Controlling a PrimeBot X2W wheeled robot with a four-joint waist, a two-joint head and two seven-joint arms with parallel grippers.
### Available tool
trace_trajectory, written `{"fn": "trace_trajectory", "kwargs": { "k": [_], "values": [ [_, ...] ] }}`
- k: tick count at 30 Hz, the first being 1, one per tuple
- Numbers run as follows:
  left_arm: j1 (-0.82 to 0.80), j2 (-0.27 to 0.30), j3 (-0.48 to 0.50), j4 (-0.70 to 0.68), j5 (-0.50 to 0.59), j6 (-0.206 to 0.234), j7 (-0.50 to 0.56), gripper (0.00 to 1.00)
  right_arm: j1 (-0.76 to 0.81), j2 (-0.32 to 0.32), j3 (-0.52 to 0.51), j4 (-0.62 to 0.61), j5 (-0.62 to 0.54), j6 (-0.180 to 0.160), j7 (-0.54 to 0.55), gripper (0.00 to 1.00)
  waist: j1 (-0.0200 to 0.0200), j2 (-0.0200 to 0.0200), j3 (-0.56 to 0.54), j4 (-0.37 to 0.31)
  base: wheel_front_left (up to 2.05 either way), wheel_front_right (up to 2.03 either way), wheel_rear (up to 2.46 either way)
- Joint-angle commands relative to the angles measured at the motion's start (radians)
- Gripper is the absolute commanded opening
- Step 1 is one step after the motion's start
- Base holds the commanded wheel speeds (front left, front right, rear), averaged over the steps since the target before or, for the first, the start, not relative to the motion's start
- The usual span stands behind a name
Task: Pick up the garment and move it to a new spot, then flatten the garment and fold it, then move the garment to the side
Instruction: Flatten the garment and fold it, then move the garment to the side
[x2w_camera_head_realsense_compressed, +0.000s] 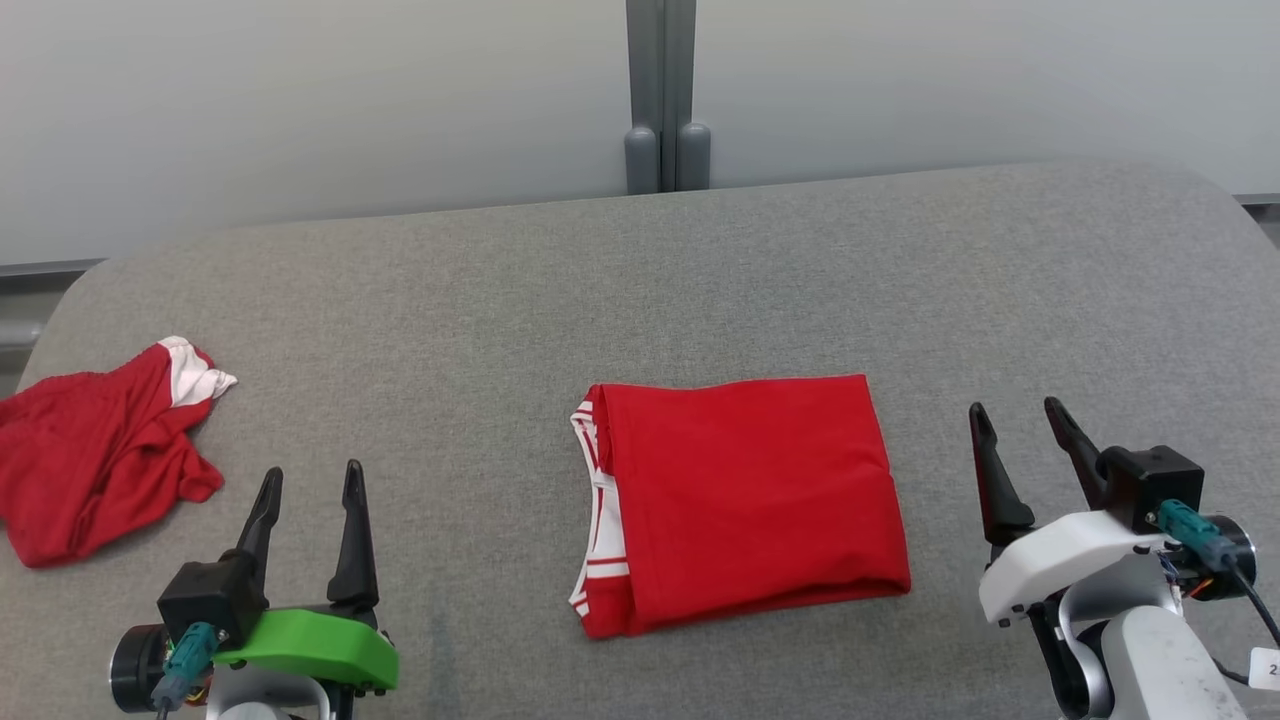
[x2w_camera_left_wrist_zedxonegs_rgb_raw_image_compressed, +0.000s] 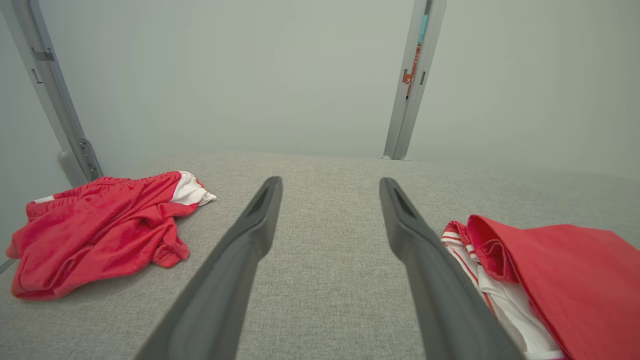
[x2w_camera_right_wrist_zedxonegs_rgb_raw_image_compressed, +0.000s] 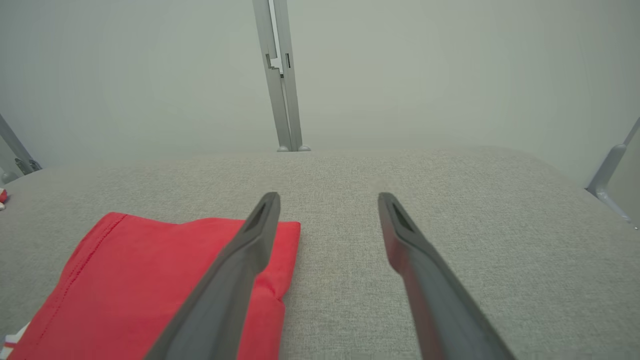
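The garment (x2w_camera_head_realsense_compressed: 745, 500) is red with white trim and lies folded into a neat rectangle at the middle of the grey table (x2w_camera_head_realsense_compressed: 640, 290). It shows at the lower right of the left wrist view (x2w_camera_left_wrist_zedxonegs_rgb_raw_image_compressed: 565, 285) and at the lower left of the right wrist view (x2w_camera_right_wrist_zedxonegs_rgb_raw_image_compressed: 150, 280). My left gripper (x2w_camera_head_realsense_compressed: 311, 482) hovers open at the lower left, well apart from the garment, nothing between its fingers (x2w_camera_left_wrist_zedxonegs_rgb_raw_image_compressed: 250, 240). To the right of the fold, my right gripper (x2w_camera_head_realsense_compressed: 1020, 414) stands open and empty, close to the garment's right edge, its fingers (x2w_camera_right_wrist_zedxonegs_rgb_raw_image_compressed: 250, 245) over bare table.
A second red and white garment (x2w_camera_head_realsense_compressed: 95, 450) lies crumpled at the table's left edge, also in the left wrist view (x2w_camera_left_wrist_zedxonegs_rgb_raw_image_compressed: 100, 230). A grey post (x2w_camera_head_realsense_compressed: 662, 95) stands behind the table's far edge against a pale wall.
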Motion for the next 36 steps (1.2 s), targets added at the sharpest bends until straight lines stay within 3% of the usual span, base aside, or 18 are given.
{"fn": "trace_trajectory", "kwargs": {
  "k": [1, 29, 33, 36],
  "values": [
    [0.015, 0.001, 0.000, 0.002, 0.008, -0.003, -0.003, 1.00, 0.016, -0.001, 0.007, 0.006, 0.009, -0.001, -0.004, 1.00, 0.0000, 0.0000, -0.004, -0.004, 0.00, 0.00, 0.00],
    [0.009, 0.001, 0.002, -0.005, 0.001, -0.004, -0.003, 1.00, -0.025, 0.001, 0.038, 0.026, 0.022, -0.001, 0.018, 1.00, 0.0000, 0.0000, 0.008, -0.020, 0.00, 0.00, 0.00],
    [-0.011, 0.001, 0.001, -0.019, 0.004, -0.004, -0.003, 1.00, -0.080, -0.015, 0.083, 0.027, 0.057, -0.001, 0.108, 1.00, 0.0000, 0.0000, 0.036, -0.021, 0.00, 0.00, 0.00],
    [-0.025, 0.001, -0.001, -0.028, 0.006, -0.004, -0.003, 1.00, -0.137, -0.014, 0.092, 0.057, 0.091, -0.001, 0.281, 1.00, 0.0000, 0.0000, 0.060, -0.017, 0.00, 0.00, 0.00]
  ]
}}
